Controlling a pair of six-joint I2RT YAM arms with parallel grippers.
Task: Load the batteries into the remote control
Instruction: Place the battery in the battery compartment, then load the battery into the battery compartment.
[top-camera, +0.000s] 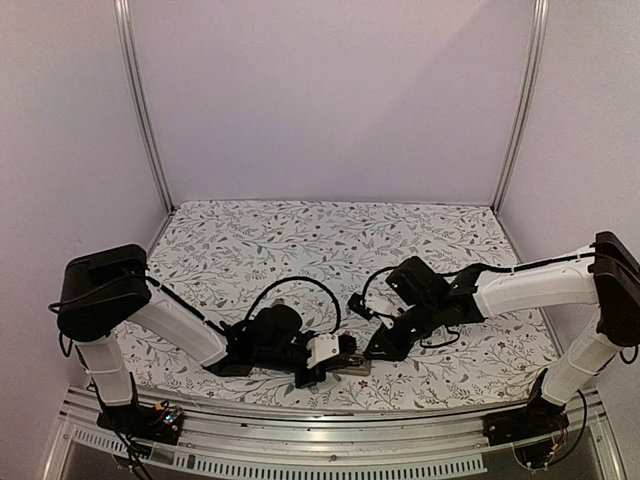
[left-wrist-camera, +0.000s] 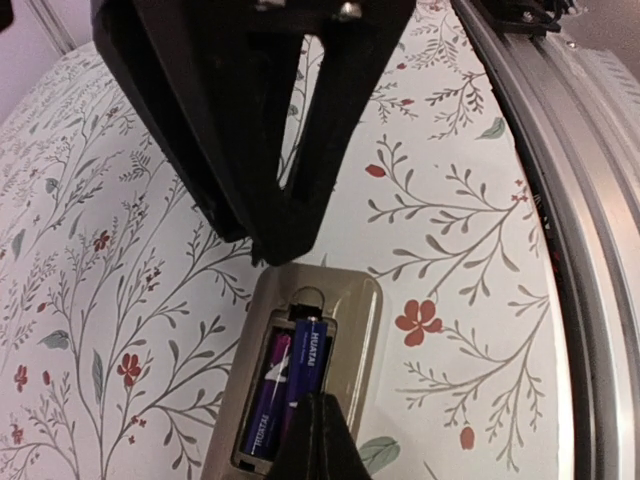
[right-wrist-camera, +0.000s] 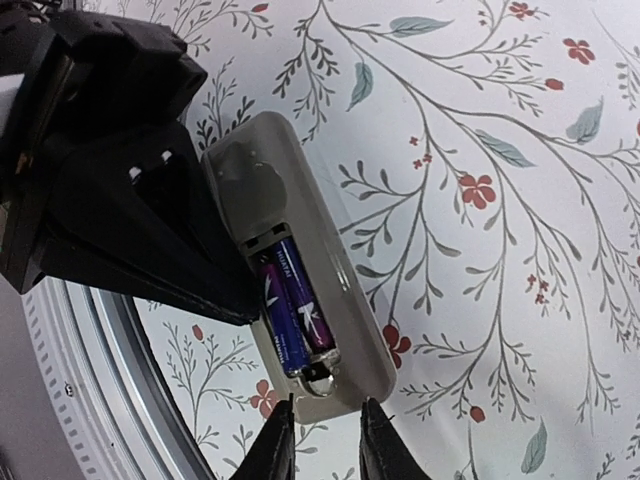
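The remote control (left-wrist-camera: 362, 318) lies tan back up on the flowered cloth near the front edge, with its dark recess open. Two bluish-purple batteries (left-wrist-camera: 300, 360) lie side by side in the recess, also seen in the right wrist view (right-wrist-camera: 296, 306). My left gripper (left-wrist-camera: 313, 405) is shut, and its joined tips rest on the near end of the right-hand battery. My right gripper (right-wrist-camera: 322, 445) is open, its fingers (right-wrist-camera: 275, 452) just off the remote's (right-wrist-camera: 352, 330) end, not touching it. From above, both grippers (top-camera: 345, 352) (top-camera: 383, 345) meet over the remote (top-camera: 357, 369).
The metal front rail (left-wrist-camera: 590, 210) runs close beside the remote and shows at the left of the right wrist view (right-wrist-camera: 70, 390). The right arm's black gripper body (left-wrist-camera: 250, 120) hangs just beyond the remote's far end. The flowered cloth (top-camera: 330, 240) stretches behind.
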